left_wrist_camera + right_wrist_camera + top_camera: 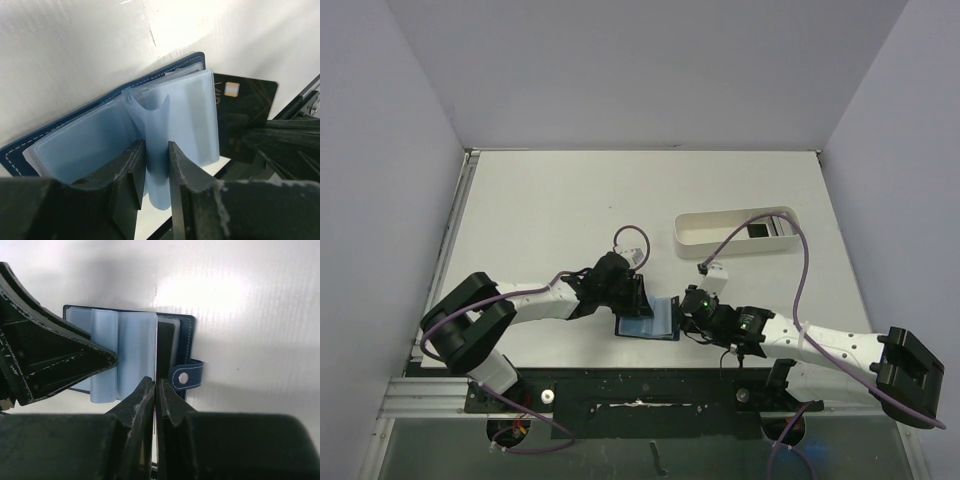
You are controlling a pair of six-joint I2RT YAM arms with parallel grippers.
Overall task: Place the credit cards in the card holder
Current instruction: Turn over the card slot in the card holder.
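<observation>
The card holder [648, 325] lies open near the table's front edge, navy outside with light blue sleeves inside [80, 145]. My left gripper [638, 297] is shut on one light blue sleeve [156, 150] and holds it up from the open holder. My right gripper [682, 312] is shut on a dark credit card [247, 110] with a gold chip. It holds the card edge-on at the holder's right half [155, 382], beside the snap tab [186, 377]. Another dark card [757, 231] lies in the white tray.
A long white oval tray [720, 222] stands at the back right of the table. White walls enclose the table on the left, back and right. The two arms meet over the holder near the front edge.
</observation>
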